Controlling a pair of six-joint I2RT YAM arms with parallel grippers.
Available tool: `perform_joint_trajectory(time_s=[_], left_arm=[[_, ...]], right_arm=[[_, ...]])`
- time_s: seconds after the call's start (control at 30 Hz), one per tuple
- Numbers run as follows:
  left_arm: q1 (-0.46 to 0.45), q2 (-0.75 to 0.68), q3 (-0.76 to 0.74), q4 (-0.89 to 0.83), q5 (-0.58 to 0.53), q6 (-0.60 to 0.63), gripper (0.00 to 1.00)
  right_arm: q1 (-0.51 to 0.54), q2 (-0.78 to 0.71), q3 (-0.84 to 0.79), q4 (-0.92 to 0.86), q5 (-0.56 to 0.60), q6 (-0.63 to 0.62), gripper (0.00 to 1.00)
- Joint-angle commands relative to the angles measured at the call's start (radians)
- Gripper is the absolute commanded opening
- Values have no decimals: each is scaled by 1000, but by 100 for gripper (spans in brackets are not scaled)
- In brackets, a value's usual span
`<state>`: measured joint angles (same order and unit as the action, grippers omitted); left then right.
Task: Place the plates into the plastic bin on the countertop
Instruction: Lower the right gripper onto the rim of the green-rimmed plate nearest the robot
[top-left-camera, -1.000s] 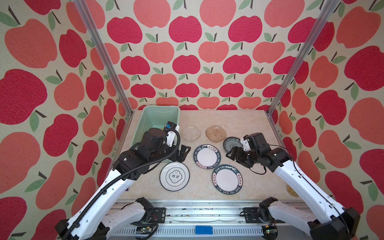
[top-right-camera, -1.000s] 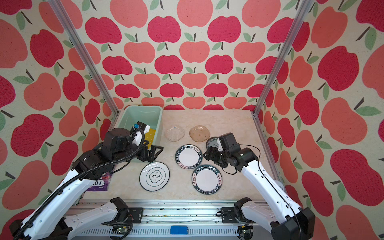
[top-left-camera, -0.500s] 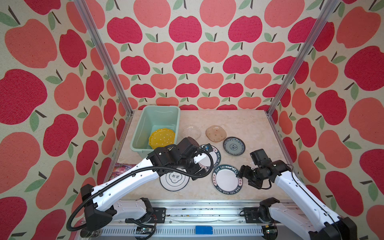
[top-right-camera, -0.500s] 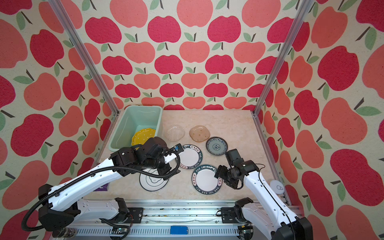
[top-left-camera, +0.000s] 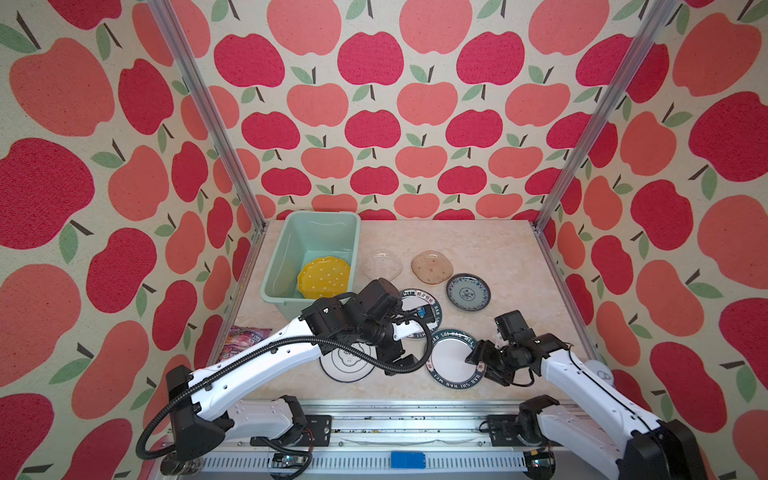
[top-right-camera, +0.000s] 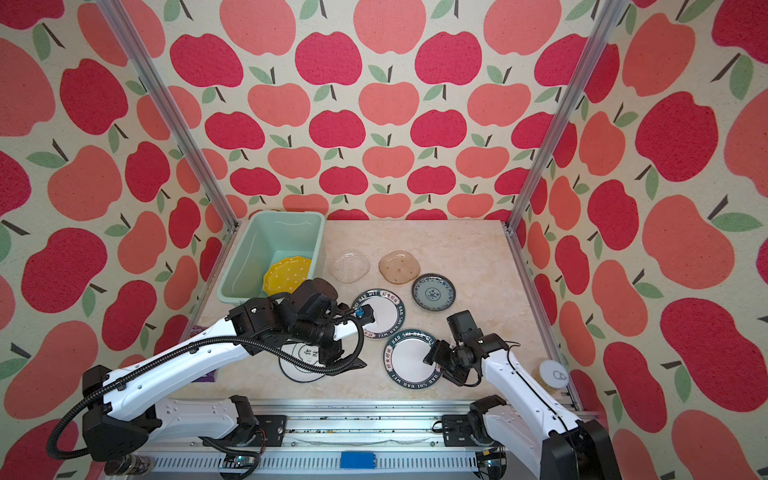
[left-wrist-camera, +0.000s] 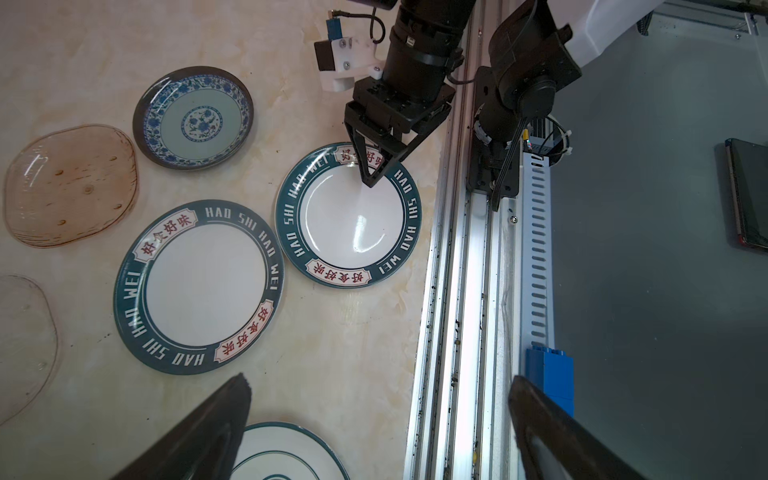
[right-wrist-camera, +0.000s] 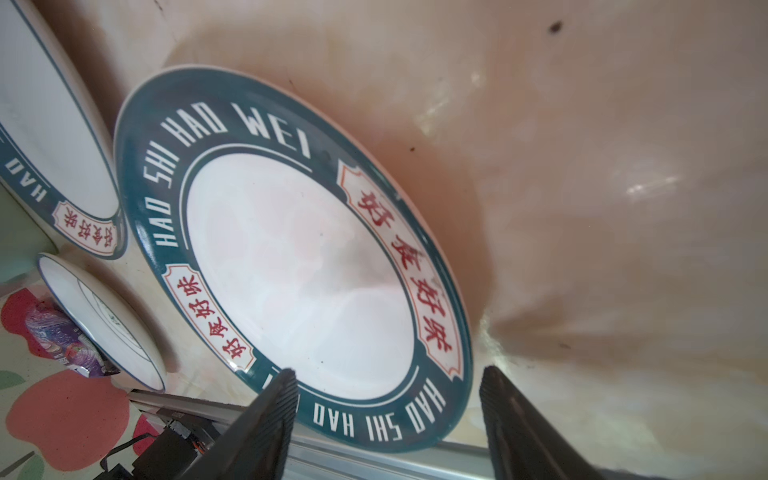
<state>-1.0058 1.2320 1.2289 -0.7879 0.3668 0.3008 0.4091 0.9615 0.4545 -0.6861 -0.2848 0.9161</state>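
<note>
We see the plastic bin (top-left-camera: 286, 257) standing open side up at the back left corner of the countertop (top-left-camera: 478, 245); its long axis runs from the front rail (top-left-camera: 407, 405) toward the back wall (top-left-camera: 374, 124), a little slanted. At its near end, inside, lies the yellow dotted plate (top-left-camera: 325, 277); whether it lies flat we cannot tell. The other six plates lie face up on the countertop and, being round or nearly so, show no clear long axis. The clear glass plate (top-left-camera: 382, 264) and the amber glass plate (top-left-camera: 431, 267) lie side by side just right of the bin, the grey-blue plate (top-left-camera: 468, 291) near the amber one, more to the front. In front of these are the far lettered plate (left-wrist-camera: 195, 286) and the near lettered plate (right-wrist-camera: 299, 270), rims almost touching, and the emblem plate (top-left-camera: 338, 370) is left of the near one. The left gripper (left-wrist-camera: 380, 380) hangs above the countertop beside the emblem plate, fingers spread wide with nothing between them. The right gripper (right-wrist-camera: 386, 374) is low at the near lettered plate, fingers apart, one over the plate and one outside it, so the rim lies between them, not pinched.
</note>
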Motion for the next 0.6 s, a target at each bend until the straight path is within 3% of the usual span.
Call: perform_joint_trajectory(time_s=[0.0, 0.1, 0.57], left_arm=[[16, 20, -14, 32, 52, -20, 99], [43, 31, -8, 46, 73, -28, 99], [101, 68, 9, 67, 107, -103, 99]], right_arm=[[-9, 0, -49, 96, -39, 34, 70], [-8, -8, -87, 147, -49, 47, 66], [-9, -100, -176, 172, -25, 65, 29]])
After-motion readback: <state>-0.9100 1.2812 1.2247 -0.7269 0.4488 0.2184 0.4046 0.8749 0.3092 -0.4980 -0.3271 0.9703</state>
